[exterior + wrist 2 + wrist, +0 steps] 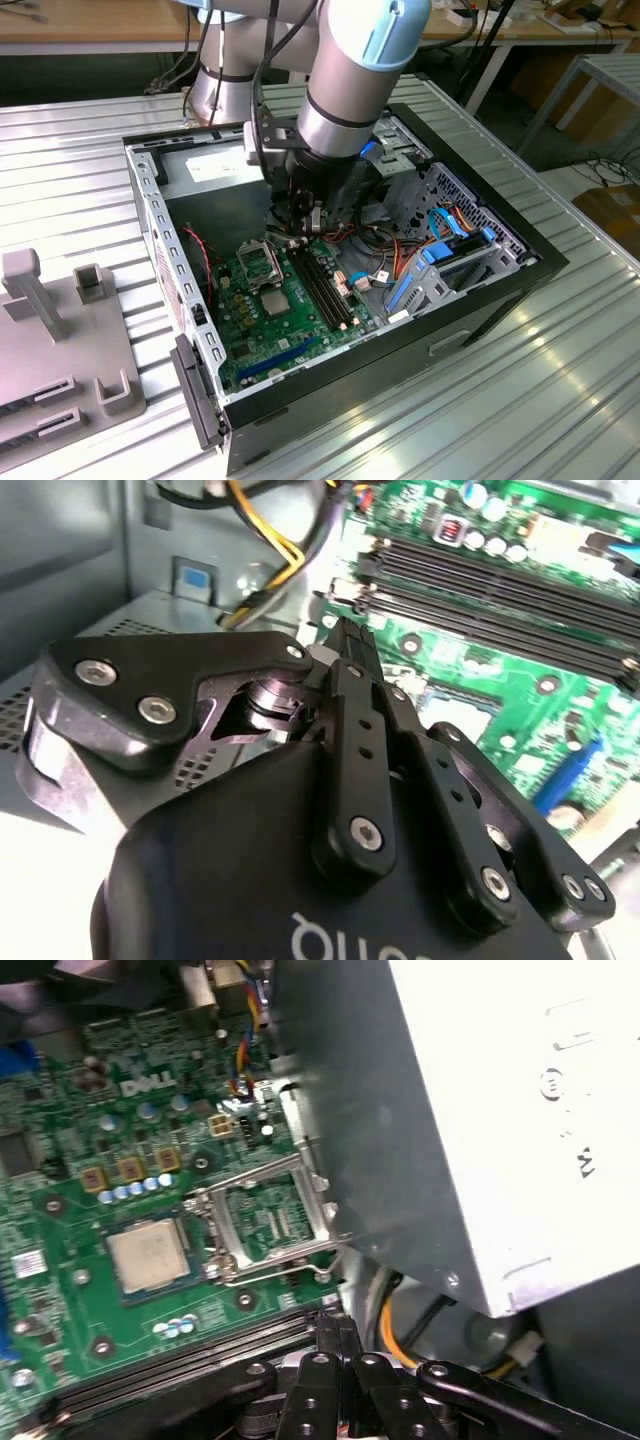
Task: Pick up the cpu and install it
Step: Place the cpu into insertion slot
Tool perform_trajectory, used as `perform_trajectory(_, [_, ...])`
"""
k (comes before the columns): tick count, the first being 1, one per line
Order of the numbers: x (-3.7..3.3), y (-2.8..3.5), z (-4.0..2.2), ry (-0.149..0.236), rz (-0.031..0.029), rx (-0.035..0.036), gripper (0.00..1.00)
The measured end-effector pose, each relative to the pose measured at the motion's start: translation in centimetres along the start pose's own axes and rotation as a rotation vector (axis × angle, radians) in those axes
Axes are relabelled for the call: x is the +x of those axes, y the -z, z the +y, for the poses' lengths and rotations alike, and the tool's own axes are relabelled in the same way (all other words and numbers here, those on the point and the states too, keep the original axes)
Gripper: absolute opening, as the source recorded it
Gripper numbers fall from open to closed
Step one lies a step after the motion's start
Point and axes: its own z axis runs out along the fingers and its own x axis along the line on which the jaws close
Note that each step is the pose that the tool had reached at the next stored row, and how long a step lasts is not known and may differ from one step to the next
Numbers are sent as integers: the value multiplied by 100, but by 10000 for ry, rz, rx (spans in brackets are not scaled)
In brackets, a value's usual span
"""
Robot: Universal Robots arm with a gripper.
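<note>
Already the cpu [148, 1257] sits flat in its socket on the green motherboard [60, 1140], silver top up; in the exterior view it shows at [279, 300]. Beside it the socket frame [268, 1222] stands swung open, lever free, so nothing clamps the chip yet. Your gripper [340, 1345] hovers above the memory slots [500, 590], fingers pressed together, holding nothing

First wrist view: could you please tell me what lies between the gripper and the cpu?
Dark memory slots and a strip of green motherboard, between gripper and cpu.
</note>
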Motion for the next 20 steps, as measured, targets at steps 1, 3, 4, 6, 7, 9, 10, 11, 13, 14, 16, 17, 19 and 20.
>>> perform_trajectory(1, [2,-2,-3,1,-94,-33,11])
perform_trajectory(3, [2,-2,-3,0,-131,-45,11])
perform_trajectory(4, [2,-2,-3,0,-132,-46,11])
perform_trajectory(6, [2,-2,-4,1,-150,-51,11])
perform_trajectory(7, [2,-2,-4,2,-150,-51,11])
perform_trajectory(9, [2,-2,-4,1,-150,-51,11])
perform_trajectory(10, [2,-2,-4,2,-150,-51,11])
perform_trajectory(11, [2,-2,-4,2,-150,-52,11])
perform_trajectory(13, [2,-2,-4,1,-150,-51,11])
perform_trajectory(14, [2,-2,-4,1,-151,-51,11])
perform_trajectory(16, [2,-2,-4,1,-151,-52,11])
perform_trajectory(17, [2,-2,-5,1,-157,-55,11])
perform_trajectory(19, [3,-6,-6,6,-295,-96,11])
perform_trajectory(20, [5,-9,-6,7,-404,-127,11])
